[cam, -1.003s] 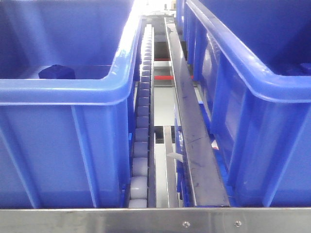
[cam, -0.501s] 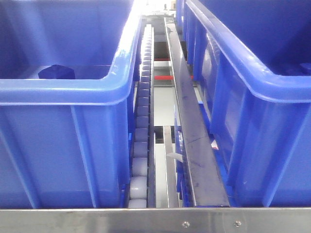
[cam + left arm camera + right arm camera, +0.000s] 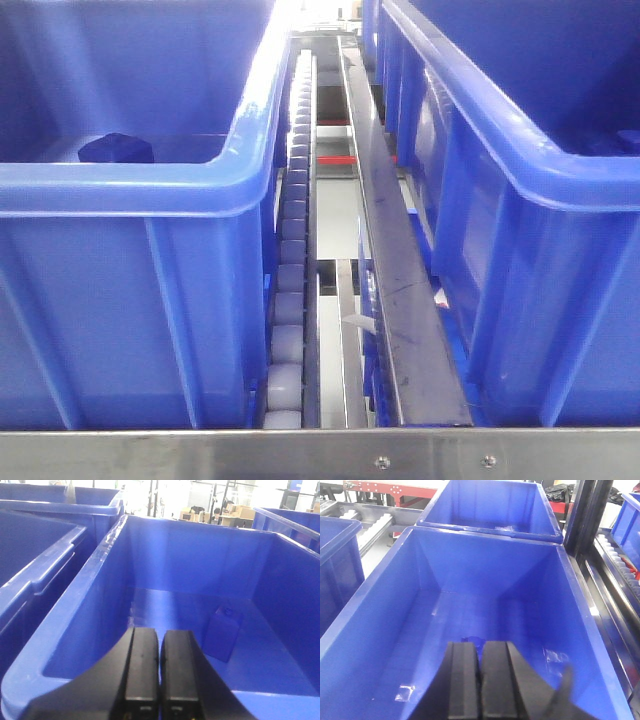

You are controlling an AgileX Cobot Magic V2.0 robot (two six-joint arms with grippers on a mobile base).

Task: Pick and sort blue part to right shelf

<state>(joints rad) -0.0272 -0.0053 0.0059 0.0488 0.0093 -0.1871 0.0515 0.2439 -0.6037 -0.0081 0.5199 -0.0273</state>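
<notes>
A dark blue part point(image 3: 115, 148) lies in the left blue crate point(image 3: 130, 190); in the left wrist view the part point(image 3: 220, 632) rests on the crate floor toward the right side. My left gripper point(image 3: 159, 632) hangs shut over that crate's near rim, with nothing between its fingers, left of the part. My right gripper point(image 3: 480, 644) is shut above the floor of another blue crate point(image 3: 375, 630). A small dark blue piece point(image 3: 472, 640) peeks out just past its tips, mostly hidden. The right shelf shows as a roller track point(image 3: 290, 250) and a flat metal rail point(image 3: 395, 280).
A second blue crate point(image 3: 520, 200) stands right of the rail. A steel cross bar point(image 3: 320, 455) runs along the near edge. More blue crates point(image 3: 490, 505) line up behind, and a dark upright post point(image 3: 582, 510) stands at the right.
</notes>
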